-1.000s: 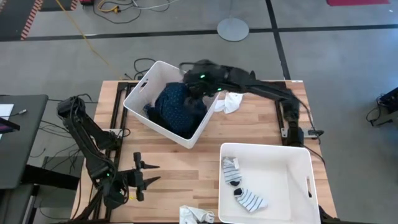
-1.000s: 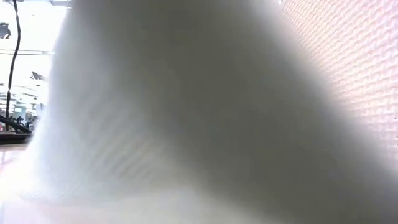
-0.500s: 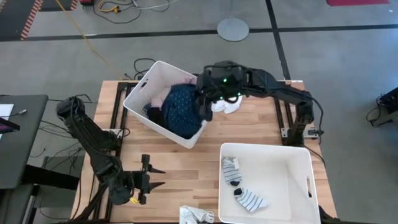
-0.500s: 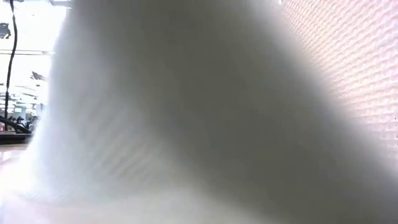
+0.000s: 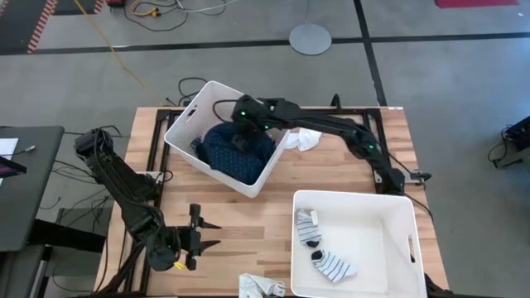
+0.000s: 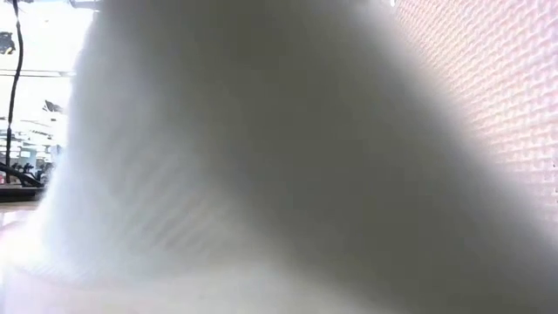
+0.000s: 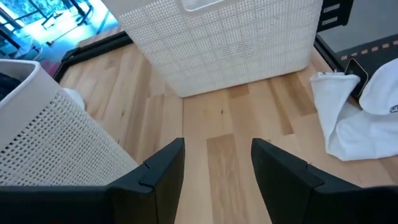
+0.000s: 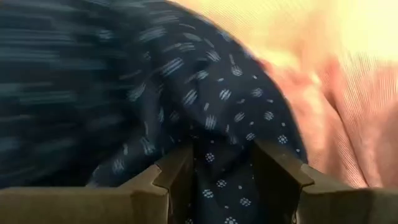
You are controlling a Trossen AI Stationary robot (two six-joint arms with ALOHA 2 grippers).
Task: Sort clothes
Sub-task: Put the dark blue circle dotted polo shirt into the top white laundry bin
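since last frame my right gripper (image 5: 243, 132) swung toward 9 o'clock, over navy dotted garment (image 5: 236, 151) in tilted bin (image 5: 189, 122), fingers parted. my left gripper (image 5: 203, 234) idle, fingers apart.

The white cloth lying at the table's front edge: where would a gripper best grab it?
Probably from straight above, pinching the raised fold of the white cloth. It lies crumpled flat on the table, so its sides offer little to grip. The left gripper is open nearby.
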